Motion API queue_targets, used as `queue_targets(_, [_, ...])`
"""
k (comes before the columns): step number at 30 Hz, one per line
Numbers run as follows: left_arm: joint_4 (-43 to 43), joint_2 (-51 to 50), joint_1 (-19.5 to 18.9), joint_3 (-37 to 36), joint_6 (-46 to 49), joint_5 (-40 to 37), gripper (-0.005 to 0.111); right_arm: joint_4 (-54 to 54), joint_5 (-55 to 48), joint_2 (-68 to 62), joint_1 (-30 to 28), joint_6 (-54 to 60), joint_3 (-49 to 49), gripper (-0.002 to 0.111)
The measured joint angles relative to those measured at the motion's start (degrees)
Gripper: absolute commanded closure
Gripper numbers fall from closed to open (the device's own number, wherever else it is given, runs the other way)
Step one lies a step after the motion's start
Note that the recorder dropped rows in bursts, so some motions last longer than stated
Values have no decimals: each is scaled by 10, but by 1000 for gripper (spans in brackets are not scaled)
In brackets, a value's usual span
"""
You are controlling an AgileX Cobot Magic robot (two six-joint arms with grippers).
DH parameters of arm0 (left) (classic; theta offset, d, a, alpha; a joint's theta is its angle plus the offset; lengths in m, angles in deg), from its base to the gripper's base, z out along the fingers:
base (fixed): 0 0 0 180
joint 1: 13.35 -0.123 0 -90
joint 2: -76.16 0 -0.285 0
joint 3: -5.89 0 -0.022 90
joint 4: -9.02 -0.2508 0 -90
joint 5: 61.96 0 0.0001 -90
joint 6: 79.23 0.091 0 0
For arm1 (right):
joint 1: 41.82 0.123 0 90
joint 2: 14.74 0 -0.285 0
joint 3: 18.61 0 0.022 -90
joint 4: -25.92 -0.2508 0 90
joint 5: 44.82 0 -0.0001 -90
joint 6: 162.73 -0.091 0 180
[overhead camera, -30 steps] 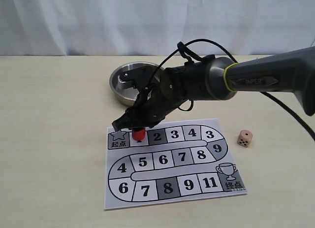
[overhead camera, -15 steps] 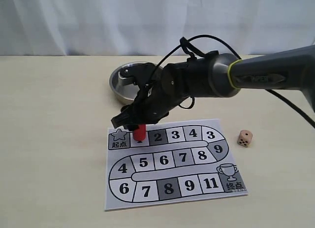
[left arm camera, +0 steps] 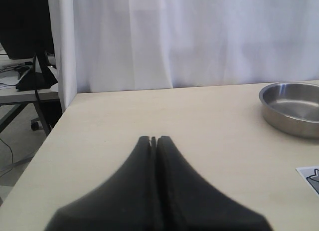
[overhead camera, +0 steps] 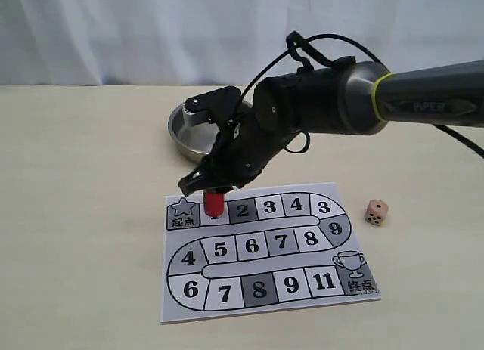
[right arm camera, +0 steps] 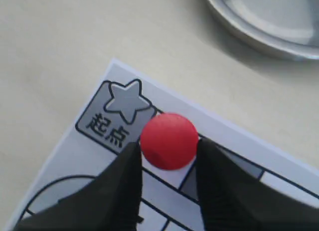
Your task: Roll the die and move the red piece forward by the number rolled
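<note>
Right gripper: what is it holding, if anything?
The right gripper holds nothing; the red piece stands on the board, below both fingers.

1. R arm (overhead camera: 431, 100): comes in from the 3 o'clock edge of ext. view, forearm approx. level, reaching twd 9 o'clock.
2. R wrist (overhead camera: 318, 104): thick dark housing, bent down so the hand tilts twd 7 o'clock.
3. R gripper (overhead camera: 204, 185): points down. Its wrist view shows both fingers (right arm camera: 124, 181) apart above the red piece (right arm camera: 168, 140).
4. L gripper (left arm camera: 153, 140): seen in its own wrist view only. Fingers pressed tog., tips touching, held level and pointing fwd.
</note>
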Motion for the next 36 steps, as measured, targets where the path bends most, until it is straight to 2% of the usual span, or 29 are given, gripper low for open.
queue_targets(3, [0,0,0,0,0,0,107,34,-44,9,0,-17,0,103])
queue_targets(4, [0,0,0,0,0,0,107,49,-58,13,0,-26,0,104])
queue_targets(9, [0,0,0,0,0,0,107,113,-121,25,-4,-72,0,104])
queue_targets(12, [0,0,0,0,0,0,107,123,-153,28,-25,-82,0,104])
queue_targets(16, [0,0,0,0,0,0,107,128,-207,28,-99,-88,-7,104])
queue_targets(25, [0,0,0,0,0,0,107,129,-236,29,-280,-91,-53,104])
queue_targets(31, [0,0,0,0,0,0,107,107,-246,29,-340,-85,-53,104])
queue_targets(36, [0,0,0,0,0,0,107,86,-246,29,-345,-56,-53,104])
